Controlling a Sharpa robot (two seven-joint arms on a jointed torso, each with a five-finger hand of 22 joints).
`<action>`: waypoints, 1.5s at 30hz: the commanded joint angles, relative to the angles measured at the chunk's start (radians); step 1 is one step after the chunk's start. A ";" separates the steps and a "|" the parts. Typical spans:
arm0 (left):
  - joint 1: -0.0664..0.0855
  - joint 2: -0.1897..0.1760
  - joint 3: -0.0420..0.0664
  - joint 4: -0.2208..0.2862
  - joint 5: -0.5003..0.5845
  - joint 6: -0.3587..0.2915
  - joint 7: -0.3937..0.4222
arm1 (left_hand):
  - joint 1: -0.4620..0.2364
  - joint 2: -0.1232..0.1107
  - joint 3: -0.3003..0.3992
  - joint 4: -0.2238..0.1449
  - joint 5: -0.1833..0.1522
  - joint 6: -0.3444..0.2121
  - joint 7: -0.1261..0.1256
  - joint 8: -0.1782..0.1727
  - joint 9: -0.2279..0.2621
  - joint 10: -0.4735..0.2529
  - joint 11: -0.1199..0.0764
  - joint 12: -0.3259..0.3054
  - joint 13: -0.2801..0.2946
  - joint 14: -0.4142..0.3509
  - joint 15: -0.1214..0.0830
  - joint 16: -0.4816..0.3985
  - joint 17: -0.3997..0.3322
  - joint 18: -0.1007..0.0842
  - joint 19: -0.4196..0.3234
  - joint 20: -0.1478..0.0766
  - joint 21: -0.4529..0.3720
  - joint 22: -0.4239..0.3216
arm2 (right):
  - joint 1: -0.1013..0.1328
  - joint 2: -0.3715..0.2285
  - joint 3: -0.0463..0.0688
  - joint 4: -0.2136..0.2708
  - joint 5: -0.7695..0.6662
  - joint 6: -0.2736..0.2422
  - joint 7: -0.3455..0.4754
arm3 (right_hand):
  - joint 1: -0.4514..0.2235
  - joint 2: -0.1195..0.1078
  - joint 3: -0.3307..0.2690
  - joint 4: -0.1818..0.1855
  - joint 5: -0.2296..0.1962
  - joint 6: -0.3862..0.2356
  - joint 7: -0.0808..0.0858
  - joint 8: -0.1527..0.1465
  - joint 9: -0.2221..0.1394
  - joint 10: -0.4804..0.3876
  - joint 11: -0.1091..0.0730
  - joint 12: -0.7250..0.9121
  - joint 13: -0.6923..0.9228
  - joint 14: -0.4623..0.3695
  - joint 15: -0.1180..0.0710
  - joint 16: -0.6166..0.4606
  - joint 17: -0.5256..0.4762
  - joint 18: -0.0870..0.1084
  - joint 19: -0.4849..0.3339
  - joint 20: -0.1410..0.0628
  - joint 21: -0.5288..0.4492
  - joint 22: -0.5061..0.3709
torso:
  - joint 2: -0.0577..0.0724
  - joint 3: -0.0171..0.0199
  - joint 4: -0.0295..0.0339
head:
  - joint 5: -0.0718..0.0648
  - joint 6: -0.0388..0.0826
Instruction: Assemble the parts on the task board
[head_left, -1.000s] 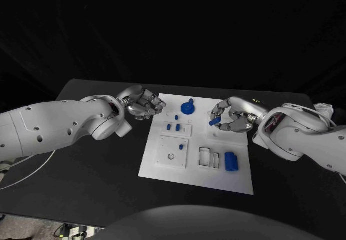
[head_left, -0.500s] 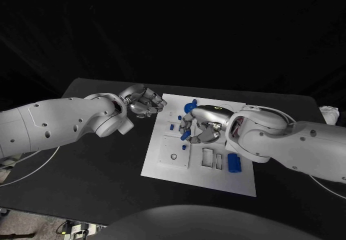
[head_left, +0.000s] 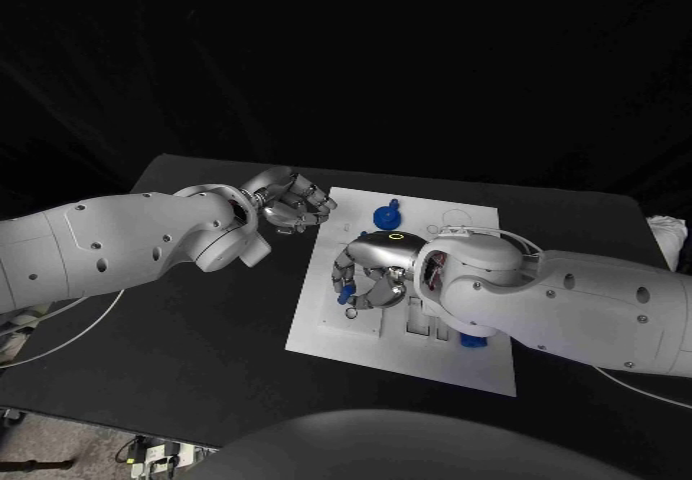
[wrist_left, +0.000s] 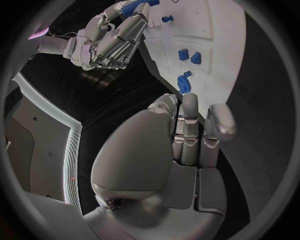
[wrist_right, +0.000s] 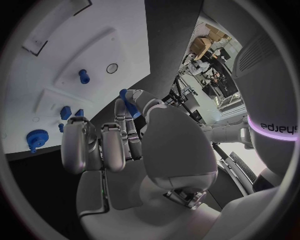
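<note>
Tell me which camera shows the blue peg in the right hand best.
The right wrist view: the blue peg stands clear between the right hand's fingers. The head view catches its blue tip low among them; the left wrist view shows a far-off blue bit.

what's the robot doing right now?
It is assembling small blue parts on the white board. The right hand is over the middle of the board, holding a small blue peg between its fingers, high above the board's left panel. The left hand hovers by the board's far left corner, fingers curled, holding nothing. A blue gear sits at the far end of the board, and another blue piece shows by the right arm.
</note>
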 joint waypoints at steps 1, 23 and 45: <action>0.000 0.003 0.001 0.003 -0.003 -0.003 0.007 | -0.001 -0.008 0.007 0.001 0.006 -0.004 -0.001 0.000 -0.001 0.003 0.002 0.001 -0.001 -0.006 -0.002 0.006 -0.002 0.008 -0.005 0.000 -0.007 0.140 | -0.006 0.009 0.000 -0.003 -0.067 0.037 -0.012 | -0.005 -0.001 0.008 0.000 -0.002 -0.001 0.003 -0.006 0.095 0.000 0.007 -0.006 -0.001 -0.006 0.003 -0.005 -0.001 0.006 -0.005 -0.001 -0.004 0.184 | 0.000 0.0002 -0.0008 | 0.003 0.000; 0.000 0.011 0.001 0.001 -0.003 0.008 -0.005 | 0.004 -0.003 0.016 0.000 0.011 -0.002 0.002 0.001 -0.001 0.004 0.001 0.000 -0.001 -0.012 -0.002 0.005 -0.005 0.010 -0.010 -0.001 -0.015 0.138 | -0.030 0.012 0.000 0.004 -0.144 0.061 -0.042 | -0.006 -0.003 0.012 -0.003 -0.002 -0.004 0.004 -0.015 0.089 -0.003 0.007 -0.012 -0.003 -0.007 0.003 -0.006 -0.002 0.007 -0.008 0.000 -0.007 0.183 | -0.001 -0.0001 -0.0002 | -0.002 0.000; 0.000 0.009 0.001 0.005 -0.002 0.025 -0.018 | 0.004 -0.002 0.019 0.000 0.011 0.001 0.002 0.003 0.000 0.004 0.001 0.000 -0.001 -0.014 -0.002 0.004 -0.007 0.011 -0.012 -0.001 -0.018 0.137 | -0.059 0.027 -0.001 -0.036 -0.180 0.057 -0.038 | -0.006 0.000 0.015 -0.003 -0.002 -0.003 0.003 -0.017 0.086 -0.002 0.007 -0.014 -0.004 -0.008 0.002 -0.008 -0.005 0.008 -0.010 0.000 -0.010 0.182 | -0.001 0.0002 -0.0004 | -0.003 0.000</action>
